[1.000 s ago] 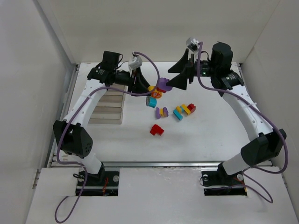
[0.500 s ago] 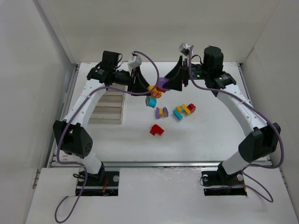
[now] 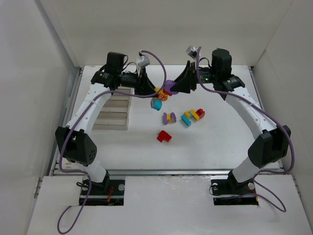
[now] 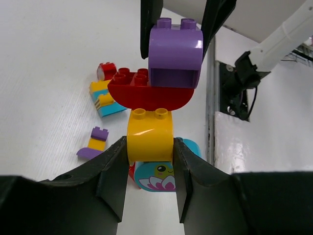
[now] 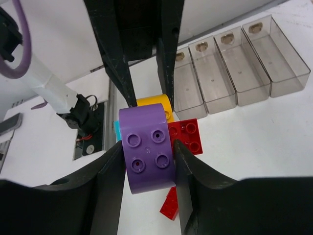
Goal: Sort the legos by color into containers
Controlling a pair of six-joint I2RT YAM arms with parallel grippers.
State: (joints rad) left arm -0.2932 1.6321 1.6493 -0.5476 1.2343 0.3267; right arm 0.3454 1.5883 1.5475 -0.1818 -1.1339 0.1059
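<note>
A cluster of legos hangs above the table between both grippers: a yellow brick (image 4: 149, 134), a red half-round brick (image 4: 149, 88) and a purple brick (image 4: 176, 56) joined in a row. My left gripper (image 4: 149, 149) is shut on the yellow brick (image 3: 159, 93). From the opposite side my right gripper (image 5: 146, 149) is shut on the purple brick (image 5: 146, 152). Under the cluster a teal brick (image 4: 159, 178) with a frog picture hangs with it. The containers (image 5: 234, 63), a row of clear compartments, stand at the left (image 3: 113, 110).
A purple-and-yellow cluster (image 3: 169, 118), a teal, yellow and red cluster (image 3: 192, 116) and a lone red brick (image 3: 164, 136) lie mid-table. White walls close in the table on three sides.
My right gripper has moved left to the cluster and closed on its purple brick. The left gripper has kept its hold on the yellow brick, almost in place.
</note>
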